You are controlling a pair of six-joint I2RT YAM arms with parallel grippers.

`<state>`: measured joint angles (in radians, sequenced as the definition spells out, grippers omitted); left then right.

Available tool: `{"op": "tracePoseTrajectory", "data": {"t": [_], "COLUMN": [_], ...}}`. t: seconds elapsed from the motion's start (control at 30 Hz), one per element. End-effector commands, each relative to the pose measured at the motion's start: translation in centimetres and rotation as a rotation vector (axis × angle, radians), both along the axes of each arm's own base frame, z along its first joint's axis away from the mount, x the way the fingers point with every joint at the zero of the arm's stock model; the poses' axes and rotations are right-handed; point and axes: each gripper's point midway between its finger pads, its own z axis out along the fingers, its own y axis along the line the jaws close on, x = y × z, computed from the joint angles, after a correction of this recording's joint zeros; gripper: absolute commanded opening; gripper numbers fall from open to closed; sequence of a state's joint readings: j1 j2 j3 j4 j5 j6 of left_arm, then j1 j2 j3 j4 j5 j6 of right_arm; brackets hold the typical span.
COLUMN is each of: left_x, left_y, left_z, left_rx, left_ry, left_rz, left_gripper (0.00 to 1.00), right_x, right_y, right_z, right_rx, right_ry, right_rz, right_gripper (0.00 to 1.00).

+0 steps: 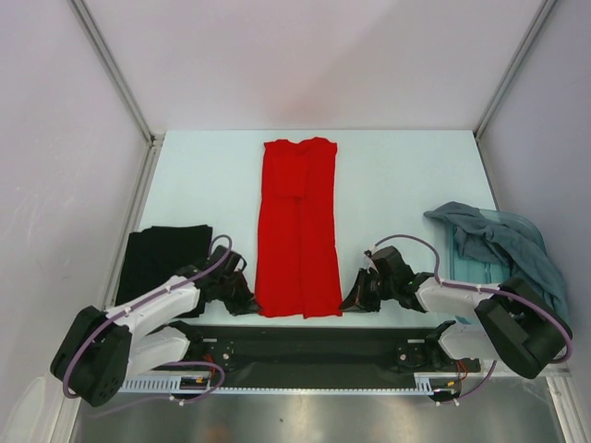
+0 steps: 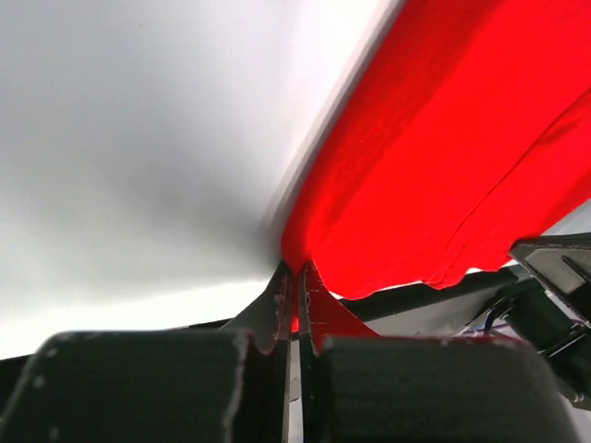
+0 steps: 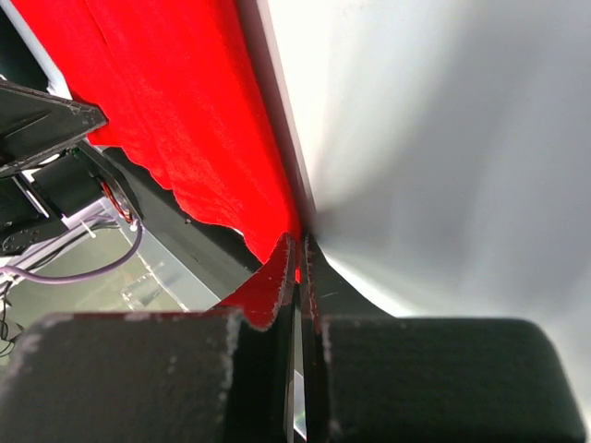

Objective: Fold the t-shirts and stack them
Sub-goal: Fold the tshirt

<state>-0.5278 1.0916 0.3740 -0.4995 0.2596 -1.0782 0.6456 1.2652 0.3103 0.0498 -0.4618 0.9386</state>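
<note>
**Both grippers pinch the near corners of the red shirt**

The red t-shirt lies as a long narrow strip down the middle of the white table, collar at the far end and hem at the near edge. The left gripper sits at the hem's left corner and the right gripper at its right corner, so the strip runs away from between them.

In the left wrist view the fingers are pressed almost together, with red cloth nipped at their tips and fanning out ahead and to the right of them. The right wrist view mirrors this: the fingers are closed on a fold of red, and the cloth spreads ahead and to the left.

A folded black t-shirt lies flat just outside the left gripper. A rumpled heap of teal-grey t-shirts sits well outside the right gripper.
</note>
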Motion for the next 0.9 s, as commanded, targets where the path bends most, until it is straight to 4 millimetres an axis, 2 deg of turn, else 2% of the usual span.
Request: {"op": "tracePoseTrajectory", "data": {"t": [0.0, 0.1, 0.13, 0.2, 0.23, 0.27, 0.3, 0.33, 0.37, 0.4, 0.43, 0.5, 0.53, 0.57, 0.6, 0.63, 0.7, 0.73, 0.77, 0.8, 0.83, 0.87], "left_x": [-2.8, -1.1, 0.1, 1.3, 3.0, 3.6, 4.5, 6.2, 7.0, 7.9, 9.7, 11.8, 13.6, 14.8, 15.9, 17.8, 20.2, 22.1, 23.2, 24.2, 25.8, 26.6], "left_y": [3.0, 2.1, 1.6, 1.9, 1.4, 1.4, 1.6, 1.1, 0.9, 1.2, 0.7, 0.7, 0.5, 0.9, 1.0, 0.8, 1.5, 1.3, 1.8, 1.8, 1.6, 1.8], "left_z": [-2.9, -1.2, 0.1, 1.4, 3.0, 3.7, 4.0, 5.5, 5.9, 5.4, 6.7, 7.0, 7.4, 7.5, 7.7, 8.1, 8.4, 8.6, 8.6, 8.5, 9.4, 8.2], "left_rx": [0.153, 0.138, 0.129, 0.163, 0.161, 0.179, 0.215, 0.216, 0.222, 0.265, 0.263, 0.272, 0.285, 0.296, 0.301, 0.311, 0.327, 0.331, 0.337, 0.336, 0.33, 0.334], "left_ry": [0.072, -0.003, -0.04, -0.087, -0.147, -0.165, -0.181, -0.226, -0.231, -0.217, -0.254, -0.259, -0.27, -0.269, -0.276, -0.291, -0.304, -0.318, -0.32, -0.319, -0.347, -0.32], "left_rz": [-0.049, -0.069, -0.07, -0.067, -0.073, -0.081, -0.079, -0.092, -0.097, -0.098, -0.107, -0.091, -0.093, -0.075, -0.068, -0.069, -0.041, -0.048, -0.037, -0.037, -0.037, -0.036], "left_gripper": [0.0, 0.0, 0.0, 0.0, 0.0, 0.0, 0.0, 0.0, 0.0, 0.0, 0.0, 0.0, 0.0, 0.0, 0.0, 0.0, 0.0, 0.0, 0.0, 0.0, 0.0, 0.0], "right_x": [-0.1, 0.6, 1.2, 2.3, 3.5, 5.0, 5.5, 6.5, 7.9, 9.5, 10.4, 12.7, 14.7, 15.6, 16.6, 18.6, 20.7, 22.4, 23.1, 24.1, 24.8, 26.3], "right_y": [0.4, 0.8, 0.9, 1.0, 0.8, 1.2, 1.3, 1.2, 0.8, 1.3, 1.1, 0.8, 1.2, 1.4, 1.1, 1.6, 1.5, 1.7, 1.7, 1.4, 1.4, 1.7], "right_z": [0.9, 2.2, 2.9, 4.3, 5.0, 6.5, 6.5, 6.8, 7.0, 8.6, 7.6, 8.3, 8.6, 8.8, 8.5, 8.8, 8.6, 9.6, 8.2, 8.3, 7.9, 9.0], "right_rx": [0.036, 0.051, 0.062, 0.071, 0.081, 0.102, 0.096, 0.092, 0.087, 0.1, 0.08, 0.093, 0.098, 0.105, 0.101, 0.107, 0.111, 0.121, 0.108, 0.11, 0.107, 0.116], "right_ry": [-0.008, -0.035, -0.053, -0.063, -0.075, -0.105, -0.077, -0.095, -0.096, -0.119, -0.093, -0.094, -0.097, -0.1, -0.084, -0.095, -0.087, -0.118, -0.078, -0.081, -0.074, -0.107], "right_rz": [0.027, 0.036, 0.028, 0.026, 0.006, 0.002, 0.008, 0.019, -0.001, 0.007, 0.01, -0.005, -0.008, 0.003, -0.006, -0.005, -0.01, -0.012, -0.014, -0.022, -0.024, -0.021], "right_gripper": [0.0, 0.0, 0.0, 0.0, 0.0, 0.0, 0.0, 0.0, 0.0, 0.0, 0.0, 0.0, 0.0, 0.0, 0.0, 0.0, 0.0, 0.0, 0.0, 0.0, 0.0, 0.0]}}
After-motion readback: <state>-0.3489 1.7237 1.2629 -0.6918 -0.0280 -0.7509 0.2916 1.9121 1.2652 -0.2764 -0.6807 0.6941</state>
